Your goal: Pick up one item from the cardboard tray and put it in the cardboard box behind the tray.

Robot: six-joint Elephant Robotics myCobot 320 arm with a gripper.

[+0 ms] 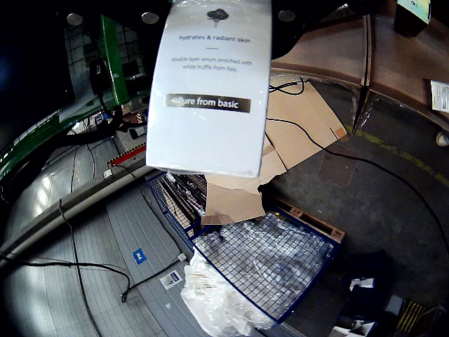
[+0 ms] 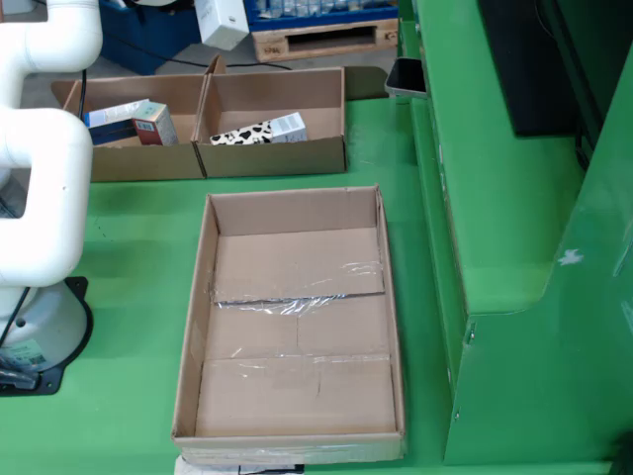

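The arm lifts a white box (image 1: 209,88) high in the air, so it can go over to the cardboard box (image 2: 274,134) behind the tray (image 2: 194,327). The white box is flat and has small grey words and a dark strip. I cannot see the jaws. The tray looks empty.

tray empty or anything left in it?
Empty. The fixed view shows the cardboard tray holding nothing: only bare cardboard floor and clear tape.
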